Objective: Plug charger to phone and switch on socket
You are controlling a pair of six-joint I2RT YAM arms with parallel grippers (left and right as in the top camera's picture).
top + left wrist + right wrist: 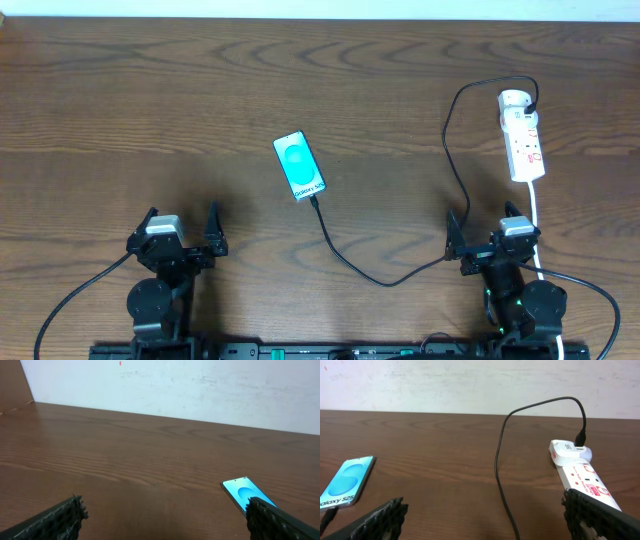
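Overhead: the phone (299,165) lies centred on the worktop (150,100), the charger (345,260) reaching its near end; the socket (523,140) sits far right. The left tool (182,215) and right tool (483,222) sit at the near edge, both spread apart. Left wrist: phone low right. Right wrist: socket right, phone left.

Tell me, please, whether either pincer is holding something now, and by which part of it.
Nothing is held. The left pincer and the right pincer are both open, with nothing gripped between their fingers.

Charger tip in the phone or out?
Looks in: overhead shows the charger cable ending flush at the phone's near short edge, in line with it. Full seating too small to confirm.
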